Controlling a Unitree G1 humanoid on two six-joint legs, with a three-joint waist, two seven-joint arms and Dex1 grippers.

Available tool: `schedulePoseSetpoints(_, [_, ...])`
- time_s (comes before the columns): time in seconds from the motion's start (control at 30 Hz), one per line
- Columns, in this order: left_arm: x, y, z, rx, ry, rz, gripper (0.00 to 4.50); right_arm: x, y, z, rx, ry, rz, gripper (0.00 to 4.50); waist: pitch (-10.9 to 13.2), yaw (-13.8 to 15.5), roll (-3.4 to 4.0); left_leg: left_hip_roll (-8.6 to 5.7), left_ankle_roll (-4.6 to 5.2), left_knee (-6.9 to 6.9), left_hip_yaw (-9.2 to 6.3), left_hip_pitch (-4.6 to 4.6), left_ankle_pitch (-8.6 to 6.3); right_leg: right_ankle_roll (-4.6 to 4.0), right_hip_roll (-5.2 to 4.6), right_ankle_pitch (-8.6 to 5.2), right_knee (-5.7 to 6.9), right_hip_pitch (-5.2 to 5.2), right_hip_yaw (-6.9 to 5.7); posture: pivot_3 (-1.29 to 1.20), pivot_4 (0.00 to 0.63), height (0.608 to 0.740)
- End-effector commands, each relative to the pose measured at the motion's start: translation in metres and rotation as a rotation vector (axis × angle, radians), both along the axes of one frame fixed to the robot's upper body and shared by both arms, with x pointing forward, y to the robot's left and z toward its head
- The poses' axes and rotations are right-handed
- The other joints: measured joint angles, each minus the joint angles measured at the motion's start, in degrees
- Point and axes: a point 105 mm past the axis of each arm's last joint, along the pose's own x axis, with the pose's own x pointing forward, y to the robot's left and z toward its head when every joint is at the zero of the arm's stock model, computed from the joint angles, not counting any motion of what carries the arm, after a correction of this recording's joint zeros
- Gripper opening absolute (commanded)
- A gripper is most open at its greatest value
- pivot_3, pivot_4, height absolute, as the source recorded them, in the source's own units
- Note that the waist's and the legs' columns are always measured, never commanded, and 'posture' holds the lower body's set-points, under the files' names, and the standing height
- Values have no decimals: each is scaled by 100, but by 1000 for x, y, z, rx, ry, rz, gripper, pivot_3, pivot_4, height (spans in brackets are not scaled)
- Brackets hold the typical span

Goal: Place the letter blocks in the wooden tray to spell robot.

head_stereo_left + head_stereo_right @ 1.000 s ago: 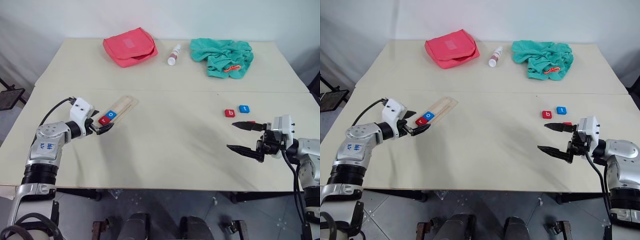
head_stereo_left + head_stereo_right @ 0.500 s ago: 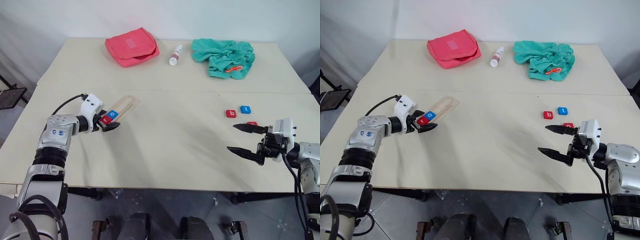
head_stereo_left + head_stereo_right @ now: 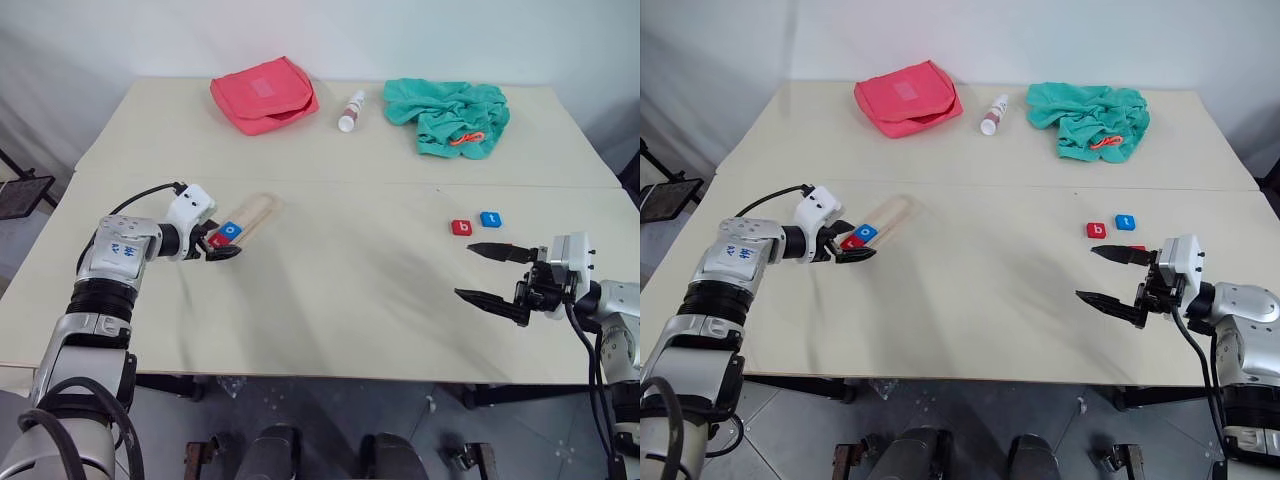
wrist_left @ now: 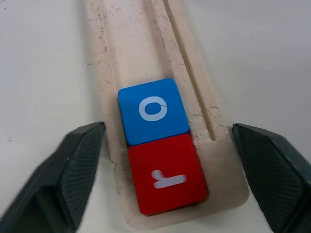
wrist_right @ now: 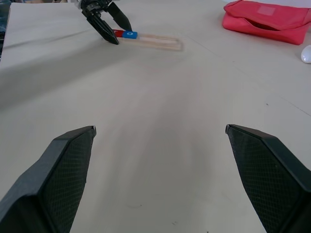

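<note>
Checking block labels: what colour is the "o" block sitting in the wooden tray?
Blue with a white letter: the "o" block, next to the red "r" block, clearest in the left wrist view.

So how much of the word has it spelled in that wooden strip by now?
Two letters are in: the red r and blue o sit touching at one end of the wooden tray. The open left gripper straddles that end. The red b and blue t lie loose near the open, empty right gripper.
</note>
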Motion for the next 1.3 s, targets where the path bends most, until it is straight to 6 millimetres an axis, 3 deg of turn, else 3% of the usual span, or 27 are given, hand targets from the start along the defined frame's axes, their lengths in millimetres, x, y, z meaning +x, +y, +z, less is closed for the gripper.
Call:
schedulePoseSetpoints(0.03, [-3,5,-19,27,6,29,3391,1,-1,9,4,-45,3,4500,0,1,1,0,0,4,-2,0,0,0,0,0,2,1,1,0,150,740])
schedulePoseSetpoints(0.2, [-12,-1,-27,23,30,-55,3391,2,-2,11,-1,-45,3,4500,-1,-1,1,1,0,19,-4,0,0,0,0,0,6,4,5,0,150,740])
schedulePoseSetpoints(0.43, [-20,-15,-18,-3,-31,-140,3391,3,-3,12,-8,-44,4,4500,-1,3,2,1,2,15,-4,-1,-1,0,-1,0,5,2,6,0,150,740])
schedulePoseSetpoints(0.73, [-41,-74,4,-8,-102,-438,3391,-1,-6,11,-22,-32,24,4500,0,12,0,0,2,17,-6,-10,-1,0,0,0,1,1,4,0,150,740])
schedulePoseSetpoints(1.13, [-46,-155,6,64,-112,-731,3391,-16,-20,6,-46,-16,-7,4500,3,21,-5,-1,2,20,10,-19,-1,0,0,0,-6,1,-6,0,150,740])
schedulePoseSetpoints(1.3, [-51,-177,4,83,-113,-803,3391,-21,-25,3,-47,-11,-35,4500,5,16,-8,0,3,20,17,-21,-2,0,0,0,-7,1,-10,0,150,740])
